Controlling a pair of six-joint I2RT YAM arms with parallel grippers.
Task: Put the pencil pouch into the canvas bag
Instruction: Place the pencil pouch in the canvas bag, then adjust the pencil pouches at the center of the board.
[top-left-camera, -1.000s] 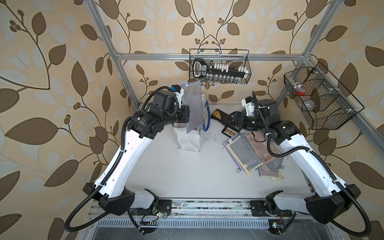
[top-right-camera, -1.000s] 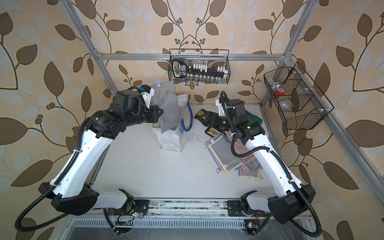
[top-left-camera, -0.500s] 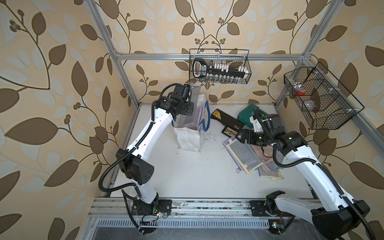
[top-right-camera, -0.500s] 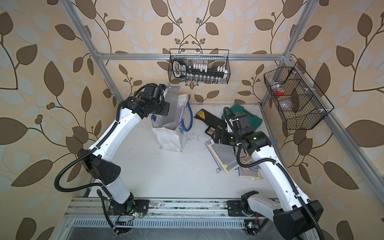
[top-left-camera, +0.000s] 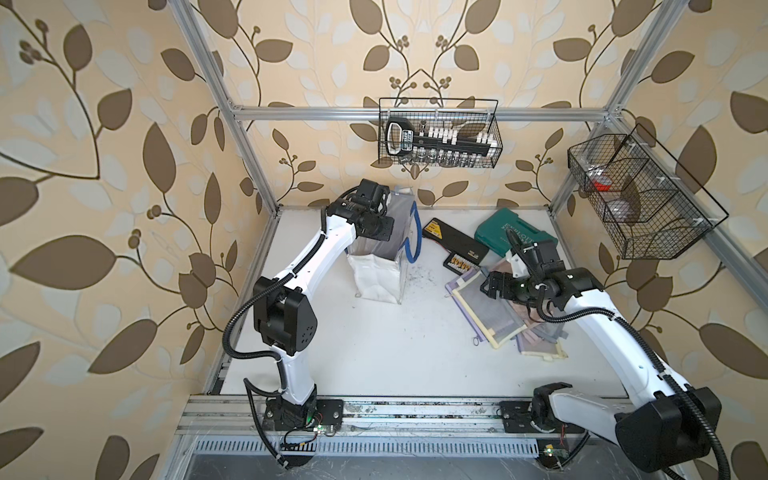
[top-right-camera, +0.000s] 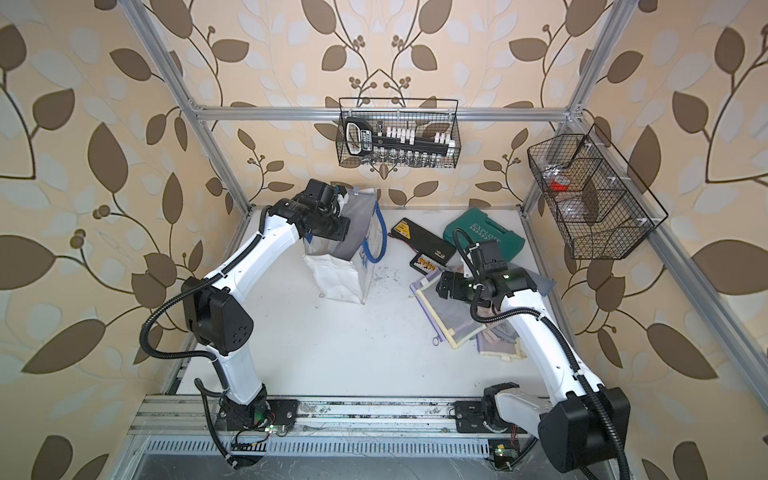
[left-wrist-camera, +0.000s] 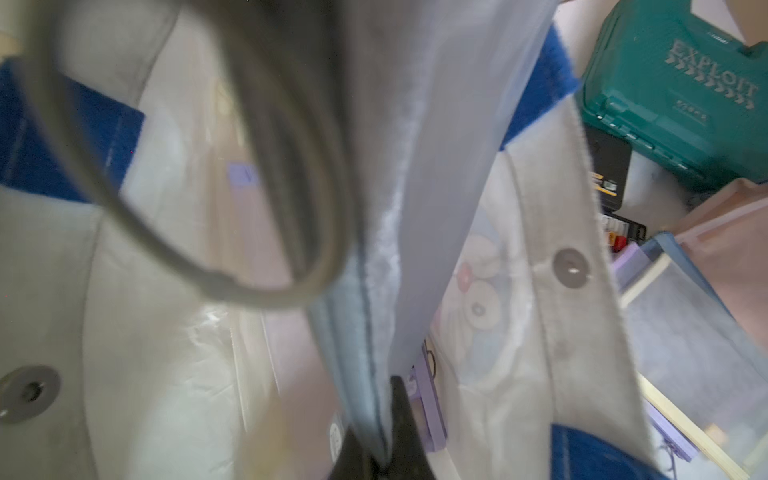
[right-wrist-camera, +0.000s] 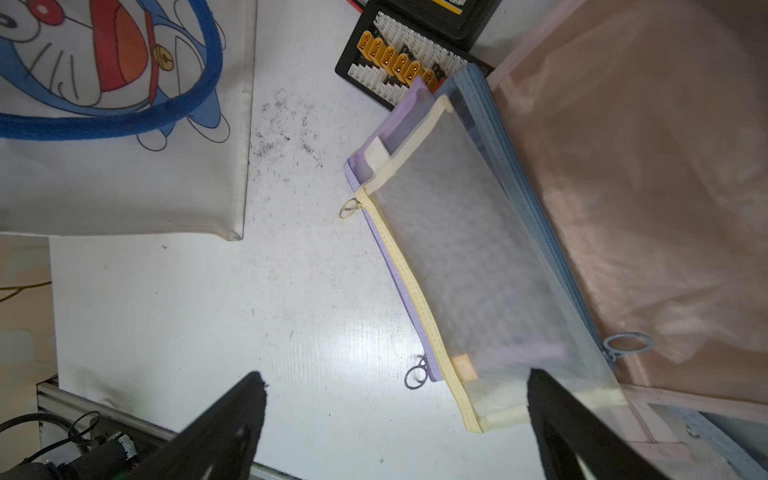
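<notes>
The canvas bag (top-left-camera: 376, 276) stands upright at the back left of the table, white with blue strap handles (top-left-camera: 412, 243). A grey mesh pencil pouch (top-left-camera: 398, 214) with a blue zip edge stands in its mouth, its upper part above the rim. My left gripper (top-left-camera: 380, 229) is over the bag's opening. In the left wrist view it (left-wrist-camera: 376, 417) is shut on the pouch's blue edge (left-wrist-camera: 353, 332), inside the bag (left-wrist-camera: 557, 316). My right gripper (top-left-camera: 490, 286) hangs open over the near corner of a yellow-trimmed pouch (right-wrist-camera: 478, 257), with nothing between its fingers (right-wrist-camera: 245, 399).
Several flat mesh pouches (top-left-camera: 496, 318) lie piled at the right. Behind them are a green tool case (top-left-camera: 513, 235) and a black connector case (top-left-camera: 455, 245). Wire baskets hang on the back wall (top-left-camera: 438, 133) and the right wall (top-left-camera: 640, 199).
My left arm has come down from high above the table and lowered the held pouch into the bag's mouth. My right arm has drawn back from over the connector case to over the pouch pile.
</notes>
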